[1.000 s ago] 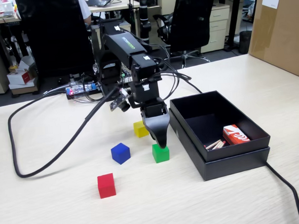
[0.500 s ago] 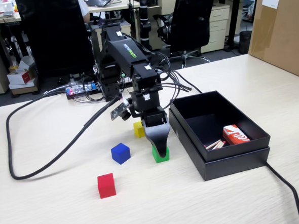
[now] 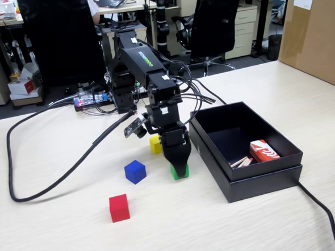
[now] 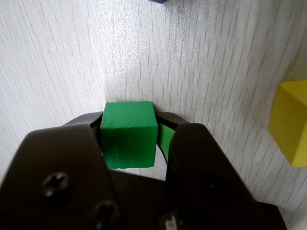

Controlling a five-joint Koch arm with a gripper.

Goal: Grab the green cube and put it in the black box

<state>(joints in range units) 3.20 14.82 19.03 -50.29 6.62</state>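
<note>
The green cube (image 3: 181, 172) rests on the pale wooden table just left of the black box (image 3: 262, 181). My gripper (image 3: 179, 170) points straight down over it and hides most of it in the fixed view. In the wrist view the green cube (image 4: 128, 136) fills the space between the two dark jaws, and my gripper (image 4: 129, 117) is shut on it, the left jaw against one side and the green-padded right jaw against the other. The cube's underside still touches the table.
A yellow cube (image 3: 155, 144) (image 4: 290, 122) lies close behind the gripper. A blue cube (image 3: 135, 171) and a red cube (image 3: 119, 207) sit to the left. The box holds a red-and-white carton (image 3: 264, 151). A black cable (image 3: 57, 183) loops across the table's left side, and a cardboard box (image 3: 315, 31) stands at the far right.
</note>
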